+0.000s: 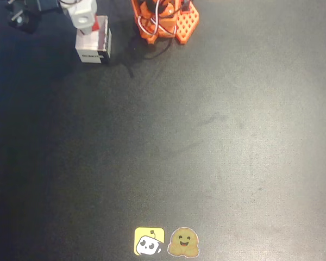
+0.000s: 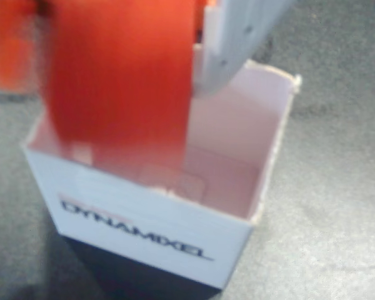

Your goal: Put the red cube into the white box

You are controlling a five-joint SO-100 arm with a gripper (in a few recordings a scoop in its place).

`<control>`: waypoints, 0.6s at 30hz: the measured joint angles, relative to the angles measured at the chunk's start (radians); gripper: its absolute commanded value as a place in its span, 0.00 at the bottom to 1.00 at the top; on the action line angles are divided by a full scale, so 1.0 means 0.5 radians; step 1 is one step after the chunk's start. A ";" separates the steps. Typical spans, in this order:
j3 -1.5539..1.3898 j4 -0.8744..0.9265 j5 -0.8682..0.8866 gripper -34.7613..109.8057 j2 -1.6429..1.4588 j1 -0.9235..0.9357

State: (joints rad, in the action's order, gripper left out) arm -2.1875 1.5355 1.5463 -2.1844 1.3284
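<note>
In the wrist view the red cube is a blurred block hanging over the mouth of the white box, its lower edge just inside the rim. My gripper straddles the cube. The white finger touches the cube's right side. The orange finger on the left is blurred, with a thin dark gap between it and the cube. In the overhead view the gripper is over the white box at the top left, and a strip of red cube shows there.
The arm's orange base stands at the top centre of the dark table, right of the box. A black object lies in the top left corner. Two stickers are at the front edge.
</note>
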 measured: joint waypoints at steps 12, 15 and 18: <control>0.043 -0.178 -0.457 0.24 -0.006 -0.255; 0.046 -0.301 -0.601 0.24 -0.064 -0.614; 0.046 -0.454 -0.767 0.24 -0.080 -1.052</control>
State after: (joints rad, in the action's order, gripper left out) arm -2.1644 1.3085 1.1628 -2.2243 0.8023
